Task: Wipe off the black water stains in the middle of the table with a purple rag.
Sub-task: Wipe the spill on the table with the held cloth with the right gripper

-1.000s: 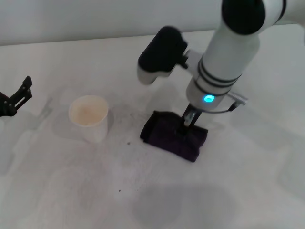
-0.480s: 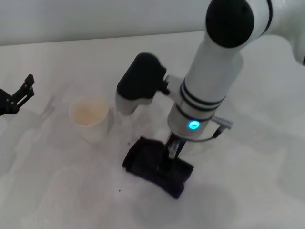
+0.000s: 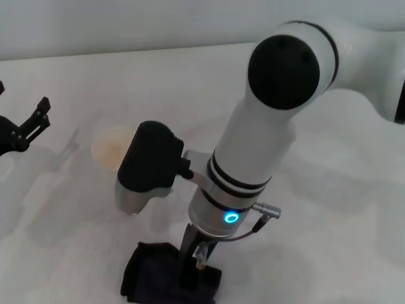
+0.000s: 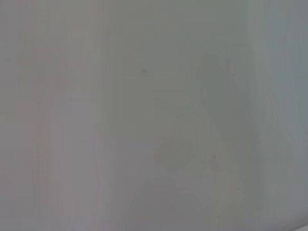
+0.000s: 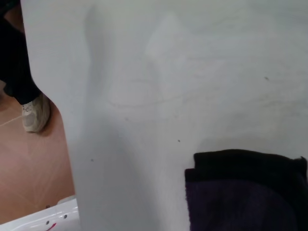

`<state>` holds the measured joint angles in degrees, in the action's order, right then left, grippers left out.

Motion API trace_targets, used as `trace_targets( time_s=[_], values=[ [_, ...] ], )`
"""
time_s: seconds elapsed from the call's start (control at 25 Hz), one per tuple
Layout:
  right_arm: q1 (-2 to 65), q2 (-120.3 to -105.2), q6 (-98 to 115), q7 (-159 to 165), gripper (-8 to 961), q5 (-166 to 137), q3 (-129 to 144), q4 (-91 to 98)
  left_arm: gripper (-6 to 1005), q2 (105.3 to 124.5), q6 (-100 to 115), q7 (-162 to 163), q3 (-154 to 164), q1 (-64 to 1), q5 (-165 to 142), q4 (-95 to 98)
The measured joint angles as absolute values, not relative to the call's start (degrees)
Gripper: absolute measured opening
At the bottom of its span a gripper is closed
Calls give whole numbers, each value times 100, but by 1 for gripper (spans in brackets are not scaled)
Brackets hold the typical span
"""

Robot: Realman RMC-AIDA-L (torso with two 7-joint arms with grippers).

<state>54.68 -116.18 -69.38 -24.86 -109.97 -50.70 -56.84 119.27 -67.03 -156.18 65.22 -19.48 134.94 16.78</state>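
One purple rag (image 3: 166,278) lies folded at the bottom centre of the head view, flat on the table (image 3: 329,240), and the right gripper (image 3: 193,269) is down at its right part; the fingers are buried in the dark cloth, so whether they pinch it or simply push on it cannot be told, though it moves along with them. In the right wrist view the purple rag (image 5: 245,192) fills the lower right corner, its darker folded edge lying against the white surface, with a few tiny dark specks (image 5: 178,140) scattered on the tabletop beside it and the table's edge, a tan floor and someone's shoe (image 5: 34,113) at the left of that frame. The black water stains themselves are not visible in the head view; the right arm and its wrist camera housing cover the middle of the table. A white paper cup (image 3: 111,145) stands at centre left, partly behind that housing. The left gripper (image 3: 31,123) hovers at the far left edge, well apart from the rag, its two black fingers spread apart with nothing between them.
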Motion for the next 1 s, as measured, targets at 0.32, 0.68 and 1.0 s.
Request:
trace_targets(
  time_s=[0.32,0.68,1.0],
  values=[
    [5474,-11618,-6549,-2173,68,-11923,-5340,-5373,883,11920,-6737,-15618,6521,-1942,13479,1668],
    [5285,-11569,-7037,-1947,67,-13483,-6592,-5334,882,11908,-6687,-15617,6482,-1903,13500,1661],
    [4916,-11529,-7529,-2035,66,-14627,-7829,-5420,883,11899,-6629,-15605,6476,-1954,13511,1666]
  ],
)
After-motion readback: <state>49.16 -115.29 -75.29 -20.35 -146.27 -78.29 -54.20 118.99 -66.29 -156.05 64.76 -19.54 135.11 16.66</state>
